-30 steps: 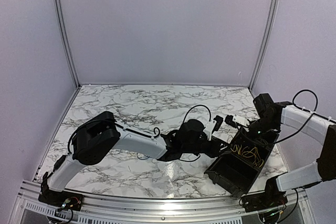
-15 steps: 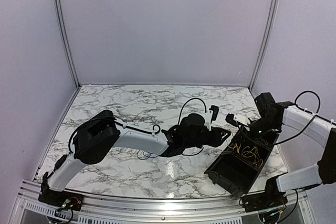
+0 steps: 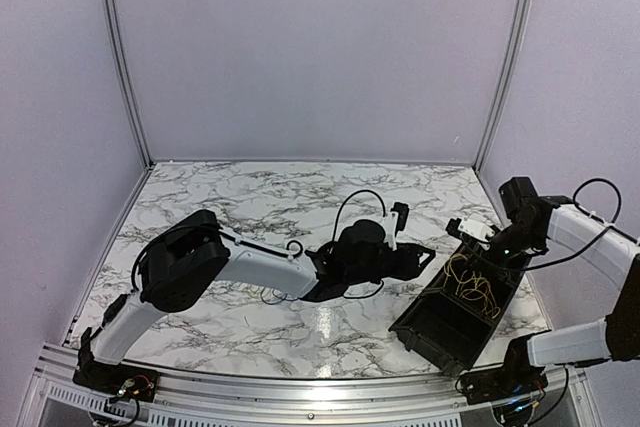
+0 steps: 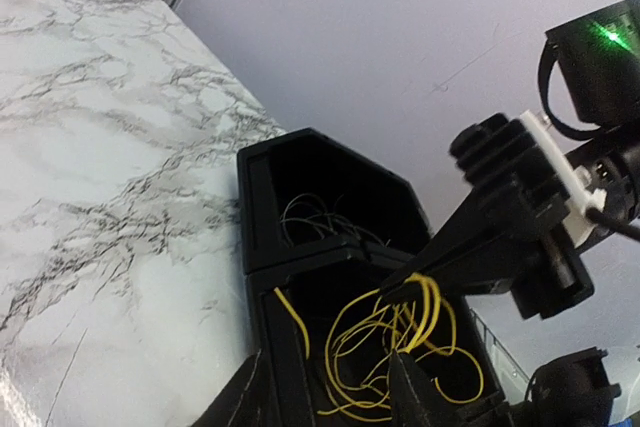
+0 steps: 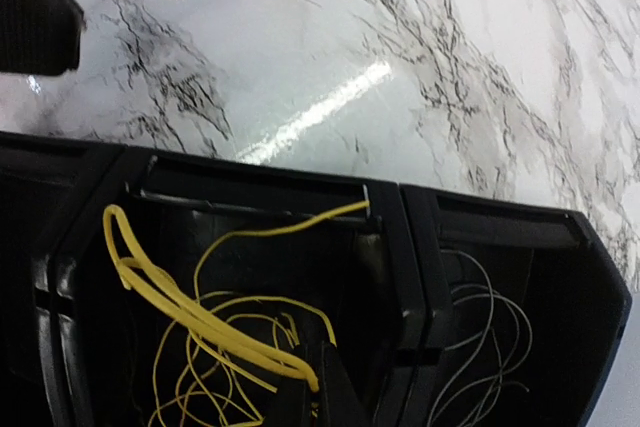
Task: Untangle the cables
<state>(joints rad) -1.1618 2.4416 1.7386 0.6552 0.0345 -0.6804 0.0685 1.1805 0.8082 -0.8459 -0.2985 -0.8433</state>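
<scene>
A black bin [image 3: 430, 332] with compartments stands at the right of the marble table. Yellow cables [image 3: 472, 285] lie looped in one compartment [image 4: 372, 355] [image 5: 200, 317]. Thin grey-black cables [image 4: 320, 219] [image 5: 480, 347] lie in the compartment beside it. My right gripper [image 5: 318, 387] [image 3: 468, 244] is over the bin, shut on a bunch of yellow strands and holding them up in a loop. In the left wrist view the right gripper [image 4: 410, 282] shows with that loop draped from its tips. My left gripper [image 4: 325, 399] [image 3: 420, 252] is open at the bin's near wall, holding nothing.
The bin's divider wall [image 5: 405, 277] separates the yellow cables from the grey ones. One yellow end [image 4: 292, 319] hangs over the bin's rim. Marble tabletop [image 3: 250, 207] stretches to the left and back. Purple walls close the cell.
My left gripper has opened wider and its wrist has turned. The right gripper has drawn back to the right, pulling the yellow strands with it.
</scene>
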